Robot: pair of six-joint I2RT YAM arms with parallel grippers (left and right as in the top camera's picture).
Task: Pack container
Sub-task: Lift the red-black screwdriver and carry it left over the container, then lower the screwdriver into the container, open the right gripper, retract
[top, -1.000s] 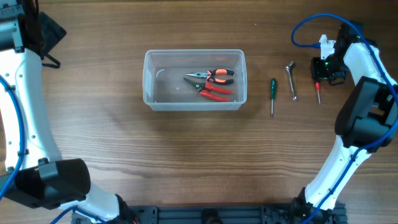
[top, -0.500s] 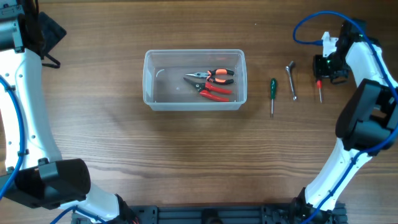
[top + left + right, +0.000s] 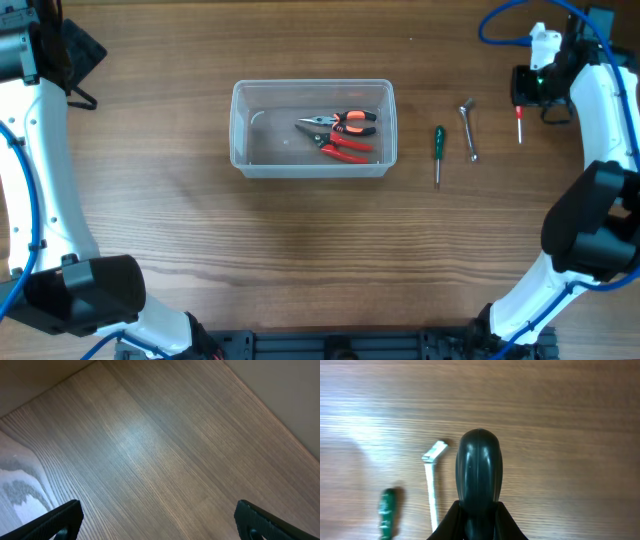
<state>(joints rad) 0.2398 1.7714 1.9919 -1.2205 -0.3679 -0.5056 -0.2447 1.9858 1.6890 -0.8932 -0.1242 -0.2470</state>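
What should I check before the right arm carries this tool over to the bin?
1. Grip: right gripper shut on the dark-handled screwdriver, handle centred between the fingers: ok.
2. Container open on top, no lid: ok.
3. Room inside: two pliers lie in the right half and the left half is bare: ok.
4. Clearance over the wrench and green screwdriver, both lying between gripper and container: cannot tell.
5. Left gripper open over bare table, away from the container: ok.
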